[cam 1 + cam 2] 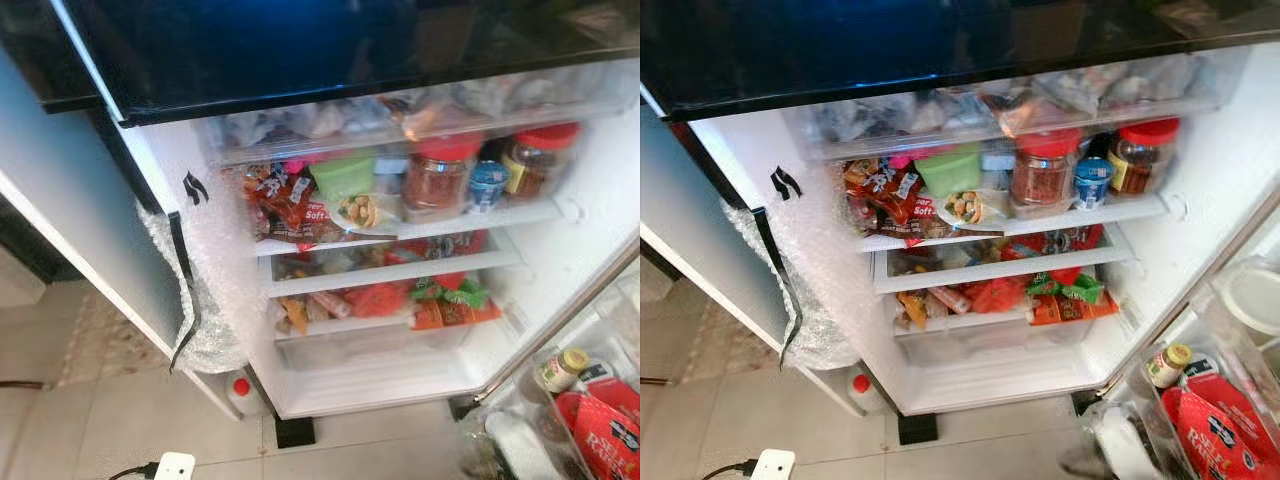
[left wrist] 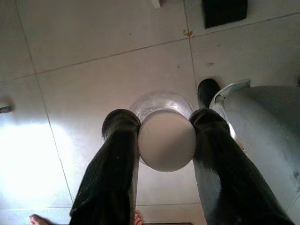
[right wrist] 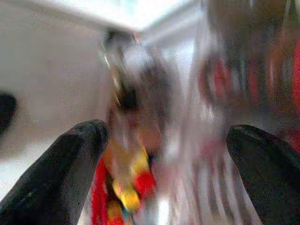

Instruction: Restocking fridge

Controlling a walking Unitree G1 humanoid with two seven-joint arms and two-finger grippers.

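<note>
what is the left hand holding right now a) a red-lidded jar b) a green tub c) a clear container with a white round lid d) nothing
c: in the left wrist view the left hand has its two black fingers pressed against either side of a clear round container with a white lid, held above the pale tiled floor.

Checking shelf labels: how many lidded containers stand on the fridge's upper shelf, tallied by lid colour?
Red lid, big jars: 2
Blue lid, small tub: 1
Green container: 1
Total: 4
Snack packs beside them are not counted; the stock behind is too blurred to tell.
</note>
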